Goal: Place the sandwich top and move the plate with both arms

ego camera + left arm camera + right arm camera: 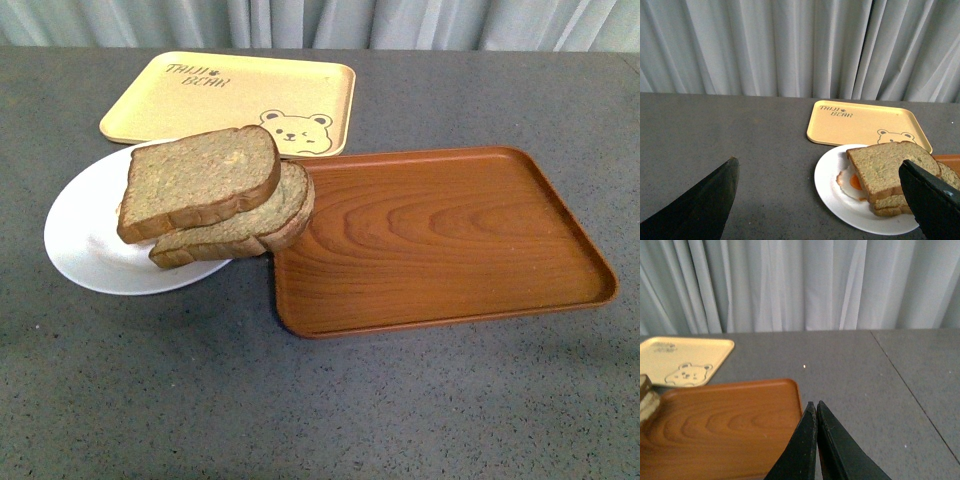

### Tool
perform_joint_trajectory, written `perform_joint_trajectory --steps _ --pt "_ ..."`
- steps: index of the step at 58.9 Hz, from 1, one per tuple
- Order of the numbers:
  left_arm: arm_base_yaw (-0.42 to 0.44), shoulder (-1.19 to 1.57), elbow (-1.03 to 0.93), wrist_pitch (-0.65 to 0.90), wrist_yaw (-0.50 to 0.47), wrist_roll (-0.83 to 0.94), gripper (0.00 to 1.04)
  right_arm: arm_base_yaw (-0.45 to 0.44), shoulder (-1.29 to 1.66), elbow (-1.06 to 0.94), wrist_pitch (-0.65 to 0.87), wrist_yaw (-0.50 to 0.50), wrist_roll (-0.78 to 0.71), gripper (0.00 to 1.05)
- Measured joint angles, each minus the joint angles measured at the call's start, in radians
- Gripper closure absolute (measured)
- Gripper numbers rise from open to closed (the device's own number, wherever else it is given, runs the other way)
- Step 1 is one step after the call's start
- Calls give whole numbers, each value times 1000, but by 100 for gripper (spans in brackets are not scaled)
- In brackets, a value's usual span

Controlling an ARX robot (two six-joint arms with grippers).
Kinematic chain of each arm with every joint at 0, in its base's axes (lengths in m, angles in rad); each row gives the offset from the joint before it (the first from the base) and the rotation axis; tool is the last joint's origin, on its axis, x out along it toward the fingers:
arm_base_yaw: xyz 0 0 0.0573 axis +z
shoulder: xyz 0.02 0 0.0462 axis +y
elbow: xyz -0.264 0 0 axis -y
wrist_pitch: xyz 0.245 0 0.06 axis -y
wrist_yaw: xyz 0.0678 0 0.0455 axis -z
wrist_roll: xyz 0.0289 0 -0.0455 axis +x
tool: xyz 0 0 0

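The sandwich top [200, 182] [890, 169] lies tilted on a longer bread slice [255, 228] on the white plate [85, 235] [832, 192]. A fried egg [850, 182] peeks out between the slices in the left wrist view. The stack overhangs the plate's right side, onto the brown tray's corner. Neither arm appears in the front view. My left gripper [820, 200] is open, its fingers wide apart, with the plate between and beyond them. My right gripper [815, 407] is shut on nothing, above the table beside the brown tray's edge.
A brown wood-grain tray [450, 235] [725, 430] lies right of the plate, empty. A pale yellow bear-print tray [235, 100] [865, 122] [682, 360] sits behind the plate. Grey tabletop all round; pale curtains at the back.
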Motion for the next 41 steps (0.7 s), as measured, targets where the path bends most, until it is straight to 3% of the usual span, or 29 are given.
perform_joint_trajectory --steps 17,29,31,35,41 --pt "0 0 0 0 0 0 9 0 -9 0 -6 0 -1 102" --pt "0 0 0 0 0 0 9 0 -9 0 -6 0 -2 67" --pt "8 16 7 -25 39 -20 9 0 -9 0 -6 0 -2 62" --pt "11 161 94 -204 246 -175 9 0 -9 0 -6 0 -2 50" --pt "-33 460 149 -82 346 -442 9 0 -10 0 -6 -2 -2 32"
